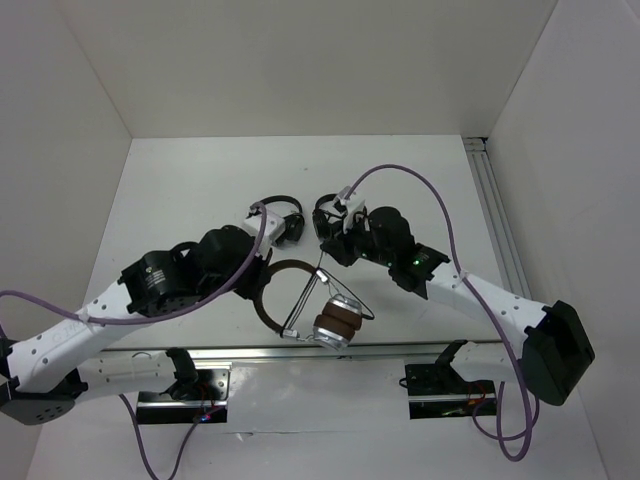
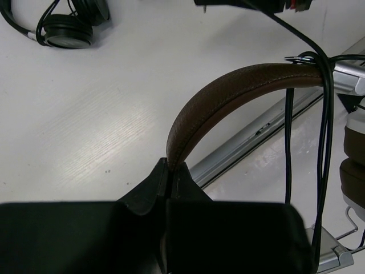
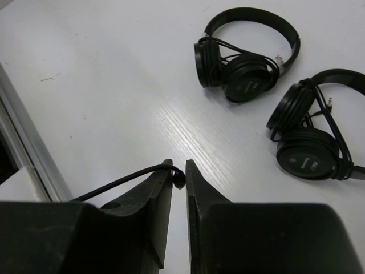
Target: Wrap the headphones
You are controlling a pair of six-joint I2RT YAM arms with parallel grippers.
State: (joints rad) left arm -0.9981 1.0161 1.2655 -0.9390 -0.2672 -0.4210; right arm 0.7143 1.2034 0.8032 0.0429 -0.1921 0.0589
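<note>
White table [image 1: 170, 200] with white walls around it. The headphones [image 1: 336, 326] are close to the table's near edge. On the left side of the headphones, the left gripper [image 2: 169, 166] is pressed tight on the brown headband [image 2: 239, 85]. A thin black cable [image 2: 288, 142] hangs in loops over the headband, next to the silver earcups [image 1: 345, 305]. Just behind the headphones and a bit to the right, the right gripper [image 3: 178, 171] pinches the end of the cable between its fingers. Two black headphones [image 3: 245, 51] lie side by side on the table behind the headphones.
</note>
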